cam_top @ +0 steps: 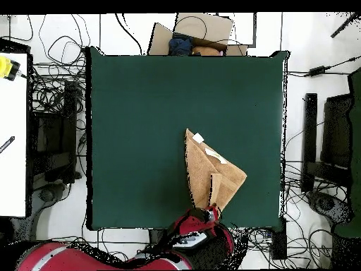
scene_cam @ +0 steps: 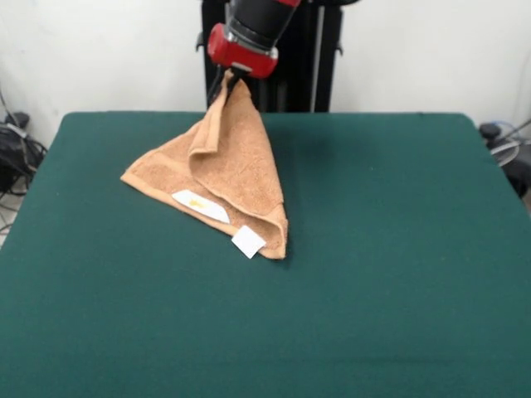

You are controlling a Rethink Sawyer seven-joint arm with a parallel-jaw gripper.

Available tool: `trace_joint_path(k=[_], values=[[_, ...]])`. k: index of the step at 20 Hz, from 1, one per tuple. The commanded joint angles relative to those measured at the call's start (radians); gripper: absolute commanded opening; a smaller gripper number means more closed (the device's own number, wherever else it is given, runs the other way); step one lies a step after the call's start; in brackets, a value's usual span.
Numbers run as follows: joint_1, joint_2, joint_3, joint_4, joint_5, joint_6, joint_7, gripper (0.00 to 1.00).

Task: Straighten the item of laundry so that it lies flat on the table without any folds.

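1. From my seat at the remote station, I see the tool [scene_cam: 231,77] pinched closed on the top corner of the towel [scene_cam: 224,170]; its fingers are mostly buried in the cloth, and I see no gap between them.
2. The towel hangs from the tool like a tent: one corner is up in the grip, and the rest drapes down and away from it onto the surface [scene_cam: 373,249].
3. In the front view the cloth widens below the tool, with one lower corner spread to the picture's left and another reaching down to the picture's right.
4. The towel's long axis runs from the gripped corner down to the lower corner farthest from the tool, where a small white tag [scene_cam: 248,240] sticks out at the edge.
5. A second, longer white tag [scene_cam: 200,206] lies on the same lower edge, just beside the first.
6. A vertical fold runs down the middle of the cloth directly under the tool, so it is doubled over there.
7. In the overhead view the towel [cam_top: 204,173] sits on the surface [cam_top: 141,127] close to the edge where the arm [cam_top: 106,257] comes in, pointing away from the tool toward the middle.
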Motion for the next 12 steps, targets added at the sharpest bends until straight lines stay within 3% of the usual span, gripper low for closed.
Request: trace_joint_path(k=[1,12], values=[[0.06,0.059,-0.003,-0.033,0.103,-0.051,0.172,0.0],[0.164,0.176,-0.054,-0.03,0.226,-0.111,0.198,0.0]])
